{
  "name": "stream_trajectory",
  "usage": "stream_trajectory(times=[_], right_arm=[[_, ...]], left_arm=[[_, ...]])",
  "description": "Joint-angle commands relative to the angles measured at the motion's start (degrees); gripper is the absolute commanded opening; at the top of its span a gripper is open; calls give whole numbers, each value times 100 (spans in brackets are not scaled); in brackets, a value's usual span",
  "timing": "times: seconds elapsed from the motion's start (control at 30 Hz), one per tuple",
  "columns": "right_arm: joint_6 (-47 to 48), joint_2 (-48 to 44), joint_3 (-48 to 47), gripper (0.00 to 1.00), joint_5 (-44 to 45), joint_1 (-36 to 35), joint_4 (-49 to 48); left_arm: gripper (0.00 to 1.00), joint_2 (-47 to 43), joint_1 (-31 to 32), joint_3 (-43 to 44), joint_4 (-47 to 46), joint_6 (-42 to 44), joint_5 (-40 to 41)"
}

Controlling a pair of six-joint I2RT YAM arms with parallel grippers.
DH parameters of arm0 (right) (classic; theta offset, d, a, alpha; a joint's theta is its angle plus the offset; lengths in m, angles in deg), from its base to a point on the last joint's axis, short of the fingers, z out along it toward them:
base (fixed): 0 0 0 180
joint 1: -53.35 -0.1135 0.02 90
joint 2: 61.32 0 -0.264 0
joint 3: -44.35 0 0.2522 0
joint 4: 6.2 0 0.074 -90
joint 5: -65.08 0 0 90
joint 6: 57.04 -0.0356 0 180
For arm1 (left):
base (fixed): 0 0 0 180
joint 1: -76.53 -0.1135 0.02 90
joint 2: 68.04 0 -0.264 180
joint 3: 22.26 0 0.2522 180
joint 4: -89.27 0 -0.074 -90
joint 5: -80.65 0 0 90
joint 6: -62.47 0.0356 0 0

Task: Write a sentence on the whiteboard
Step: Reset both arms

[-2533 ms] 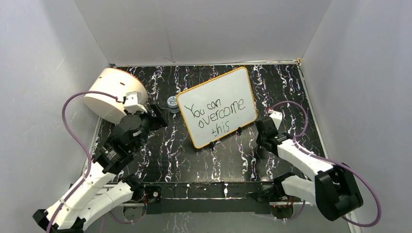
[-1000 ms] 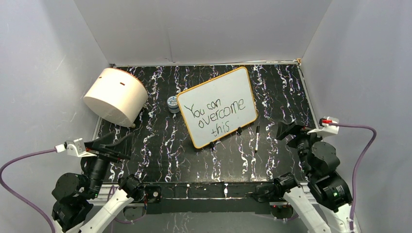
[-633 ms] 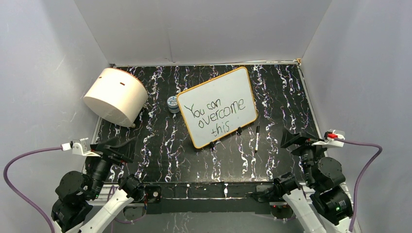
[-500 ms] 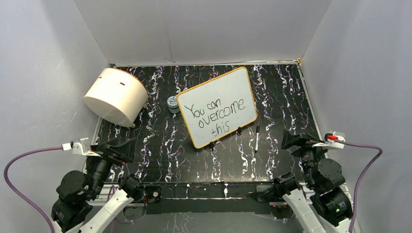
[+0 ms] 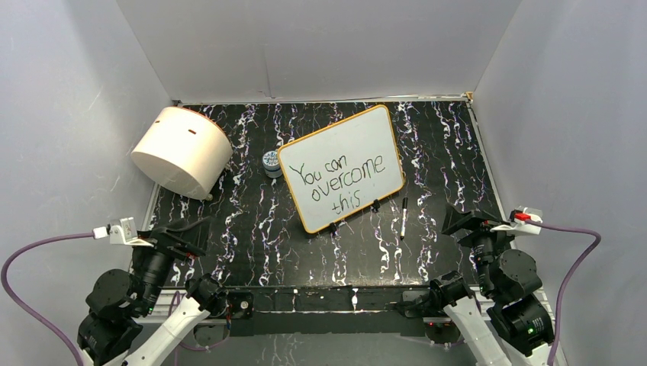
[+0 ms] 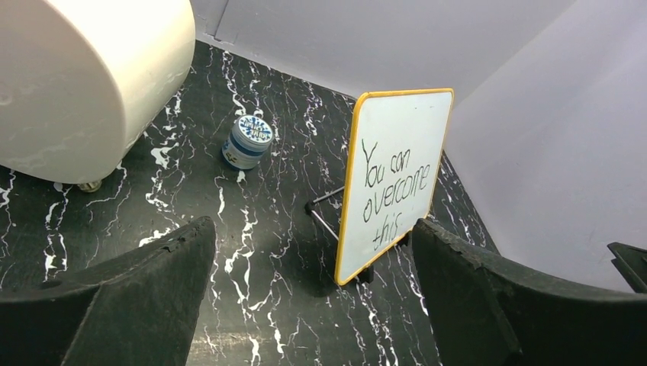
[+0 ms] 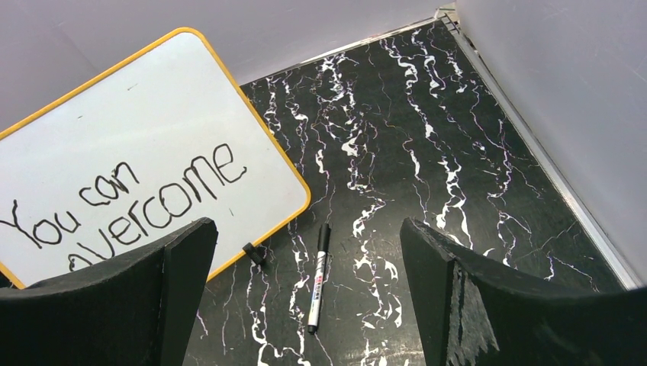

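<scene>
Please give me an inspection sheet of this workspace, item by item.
Surface: black tabletop with white veins.
Job's things: whiteboard stands tilted on its clip feet; sentence "You can overcome this" in three lines.
Clutter: marker lies flat right of the board, apart from it; cream cylinder back left; small blue jar by the board's left edge.
Grippers: left gripper and right gripper at the near edge, jaws open, empty.
Cables: purple cables loop from both wrists.
Surroundings: plain grey walls.

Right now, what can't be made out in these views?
- Right wrist: last line of the sentence, behind a finger of the right gripper; whiteboard cut off left.
- Print on the marker: too small, right wrist and top views.
- Left wrist: cream cylinder cut off at top-left.
</scene>
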Motion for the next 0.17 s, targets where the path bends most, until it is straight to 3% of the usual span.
stream_trajectory(times=[0.0,0.13], right_arm=[[74,-71,3,99,68,19,-191],[68,-71,3,99,53,20,-185]], left_arm=[[96,1,-18,58,-61,-162,138],[96,2,-18,172,-13,-240,97]])
